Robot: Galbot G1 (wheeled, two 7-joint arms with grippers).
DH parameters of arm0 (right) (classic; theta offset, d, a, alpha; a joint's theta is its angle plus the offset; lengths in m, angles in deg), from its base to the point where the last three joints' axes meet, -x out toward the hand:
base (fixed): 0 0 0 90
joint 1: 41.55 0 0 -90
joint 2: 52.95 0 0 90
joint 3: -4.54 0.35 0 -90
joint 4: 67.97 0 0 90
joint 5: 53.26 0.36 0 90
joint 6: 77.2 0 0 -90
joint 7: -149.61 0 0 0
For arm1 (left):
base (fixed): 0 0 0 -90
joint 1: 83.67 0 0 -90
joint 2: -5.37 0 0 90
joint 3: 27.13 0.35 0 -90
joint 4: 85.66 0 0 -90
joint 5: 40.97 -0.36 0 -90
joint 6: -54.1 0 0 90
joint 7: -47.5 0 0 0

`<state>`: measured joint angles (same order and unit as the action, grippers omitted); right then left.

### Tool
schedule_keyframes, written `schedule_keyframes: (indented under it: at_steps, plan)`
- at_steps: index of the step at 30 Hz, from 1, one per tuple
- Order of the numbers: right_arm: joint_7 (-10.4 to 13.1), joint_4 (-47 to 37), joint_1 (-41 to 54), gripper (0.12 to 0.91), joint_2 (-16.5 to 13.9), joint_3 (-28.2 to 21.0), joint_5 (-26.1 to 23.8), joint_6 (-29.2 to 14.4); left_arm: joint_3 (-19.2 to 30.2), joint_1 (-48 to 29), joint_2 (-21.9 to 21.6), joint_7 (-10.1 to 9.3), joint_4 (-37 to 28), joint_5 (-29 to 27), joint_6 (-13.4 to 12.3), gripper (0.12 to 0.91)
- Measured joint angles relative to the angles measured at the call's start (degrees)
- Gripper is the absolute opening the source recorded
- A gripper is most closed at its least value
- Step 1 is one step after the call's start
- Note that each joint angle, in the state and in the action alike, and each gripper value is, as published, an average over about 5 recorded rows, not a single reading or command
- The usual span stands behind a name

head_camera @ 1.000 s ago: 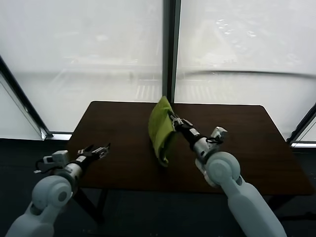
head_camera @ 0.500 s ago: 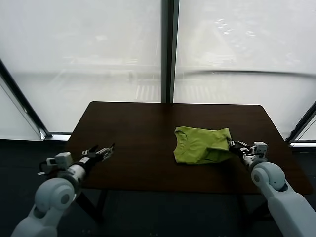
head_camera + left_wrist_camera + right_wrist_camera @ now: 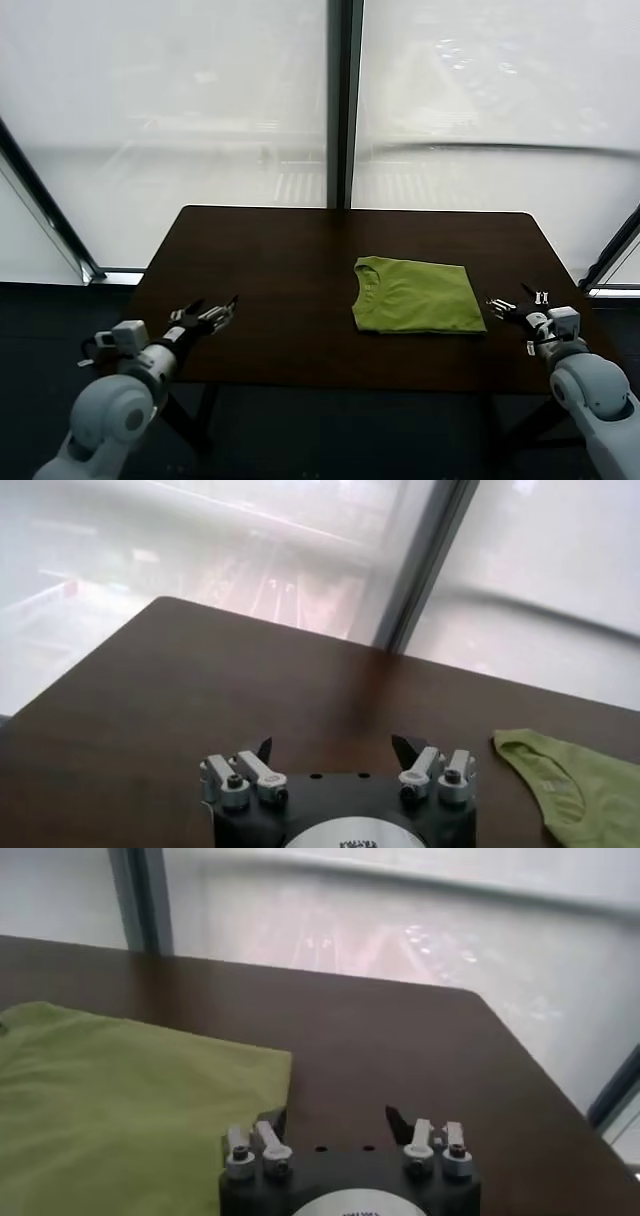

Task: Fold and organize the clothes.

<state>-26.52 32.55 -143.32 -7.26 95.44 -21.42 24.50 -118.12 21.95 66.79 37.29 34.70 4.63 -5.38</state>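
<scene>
No legible text, label, brand, number or sign is present in any view. A white disc on the left end effector [image 3: 335,765] housing carries small dark printed marks, too small to read. The matching disc on the right end effector [image 3: 335,1131] housing is cut off at the frame edge.

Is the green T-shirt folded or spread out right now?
Folded. The T-shirt lies flat as a compact rectangle on the table, collar at one end, no sleeves showing.
</scene>
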Motion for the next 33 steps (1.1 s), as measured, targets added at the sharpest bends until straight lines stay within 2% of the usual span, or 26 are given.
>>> schedule_keyframes:
  at_steps: [2, 5, 9, 11, 13, 17, 25, 33]
  plan:
    - [0.39, 1.3, -2.76, 0.906, 0.64, 0.95, -1.89, -6.48, 0.41, 1.18, 0.04, 2.87, 0.01, -4.58, -3.46, 0.907]
    - [2.08, 2.95, -7.26, 0.907, 2.81, 2.5, -4.46, -15.93, 1.1, 3.5, 0.15, 6.41, -0.62, -13.79, -11.24, 0.907]
    - [3.49, 4.87, -13.17, 0.907, 6.8, 4.32, -6.96, -24.81, 0.92, 7.12, 0.65, 7.82, -0.87, -23.67, -21.39, 0.907]
    - [3.7, 5.92, -16.01, 0.907, 8.74, 5.22, -7.77, -28.03, 0.56, 9.0, 0.76, 8.2, -0.55, -26.85, -25.17, 0.907]
    - [3.7, 7.06, -18.84, 0.907, 10.46, 6.11, -8.36, -30.8, 0.13, 10.89, 0.73, 8.58, -0.03, -29.19, -27.76, 0.907]
    - [3.77, 9.64, -23.95, 0.907, 12.98, 7.4, -9.34, -34.53, -0.85, 14.69, 0.76, 9.07, 1.48, -31.94, -30.82, 0.907]
    - [4.44, 13.5, -32.59, 0.907, 16.07, 8.56, -11.43, -38.46, -2.5, 23.78, 1.78, 8.84, 3.76, -32.54, -34.4, 0.907]
    - [4.53, 12.97, -36.52, 0.907, 17.2, 7.61, -11.74, -38.81, -4.22, 30.62, 2.3, 9.27, 4.93, -28.94, -34.79, 0.907]
